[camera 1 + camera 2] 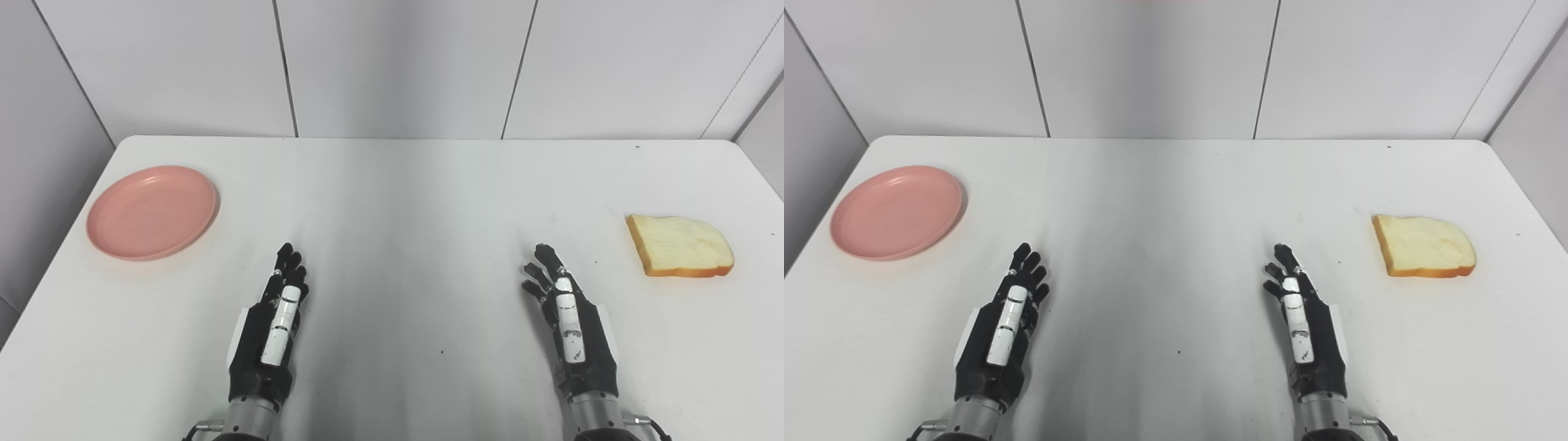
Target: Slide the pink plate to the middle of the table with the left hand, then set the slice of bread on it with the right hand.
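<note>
The left hand (273, 324) and right hand (569, 321) lie open and empty, bare table (404, 202) between them. The pink plate (152, 212) sits ahead-left of the left hand near the table's left edge; the slice of bread (680, 246) lies well right of the right hand, near the right edge.

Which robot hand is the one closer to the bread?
The right robot hand. It rests on the same side of the table as the slice of bread, while the left robot hand sits nearer the pink plate.
</note>
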{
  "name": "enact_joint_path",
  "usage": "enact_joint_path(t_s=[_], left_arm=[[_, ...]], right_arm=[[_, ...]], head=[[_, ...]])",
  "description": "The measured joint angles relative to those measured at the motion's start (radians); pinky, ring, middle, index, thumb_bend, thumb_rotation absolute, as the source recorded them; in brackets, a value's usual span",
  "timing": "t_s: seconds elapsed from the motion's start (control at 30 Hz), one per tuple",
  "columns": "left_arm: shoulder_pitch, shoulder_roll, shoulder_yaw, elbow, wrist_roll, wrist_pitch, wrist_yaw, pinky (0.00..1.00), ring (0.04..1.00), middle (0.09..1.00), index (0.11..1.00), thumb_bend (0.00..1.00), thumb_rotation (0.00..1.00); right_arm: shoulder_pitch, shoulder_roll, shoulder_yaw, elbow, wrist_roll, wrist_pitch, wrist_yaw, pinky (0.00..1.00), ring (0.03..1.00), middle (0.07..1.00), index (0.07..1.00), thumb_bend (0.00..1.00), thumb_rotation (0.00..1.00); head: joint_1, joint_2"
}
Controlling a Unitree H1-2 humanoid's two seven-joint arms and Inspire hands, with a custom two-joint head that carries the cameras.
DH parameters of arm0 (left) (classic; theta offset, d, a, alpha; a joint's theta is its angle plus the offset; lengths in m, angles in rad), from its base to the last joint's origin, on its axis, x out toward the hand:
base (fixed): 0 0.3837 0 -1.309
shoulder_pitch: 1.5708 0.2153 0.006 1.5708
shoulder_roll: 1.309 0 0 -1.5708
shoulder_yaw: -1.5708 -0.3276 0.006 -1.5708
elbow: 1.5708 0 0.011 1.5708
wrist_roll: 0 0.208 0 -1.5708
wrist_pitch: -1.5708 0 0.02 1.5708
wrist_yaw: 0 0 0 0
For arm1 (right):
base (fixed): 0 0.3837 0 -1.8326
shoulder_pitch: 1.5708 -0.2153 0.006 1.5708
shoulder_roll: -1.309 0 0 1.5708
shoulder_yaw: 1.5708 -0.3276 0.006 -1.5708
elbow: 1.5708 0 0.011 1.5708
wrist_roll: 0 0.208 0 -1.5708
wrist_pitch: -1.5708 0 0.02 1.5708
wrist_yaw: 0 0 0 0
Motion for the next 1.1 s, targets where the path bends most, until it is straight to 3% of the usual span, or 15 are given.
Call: enact_joint_path(t_s=[0.6, 1.1], left_arm=[[0.0, -0.003, 0.005, 0.002, 0.0, -0.006, 0.001, 1.0, 1.0, 0.995, 0.969, 0.61, 0.76], [0.0, -0.005, 0.007, 0.007, 0.0, -0.011, 0.001, 1.0, 1.0, 0.989, 0.963, 0.59, 0.75]], right_arm=[[0.001, 0.0, 0.0, 0.009, 0.023, -0.024, 0.001, 0.86, 0.877, 0.914, 0.862, 0.84, 0.94], [0.001, -0.002, 0.006, 0.031, 0.021, -0.173, 0.004, 0.86, 0.869, 0.904, 0.879, 0.82, 0.95]], head=[[0.006, 0.002], [0.017, -0.005]])
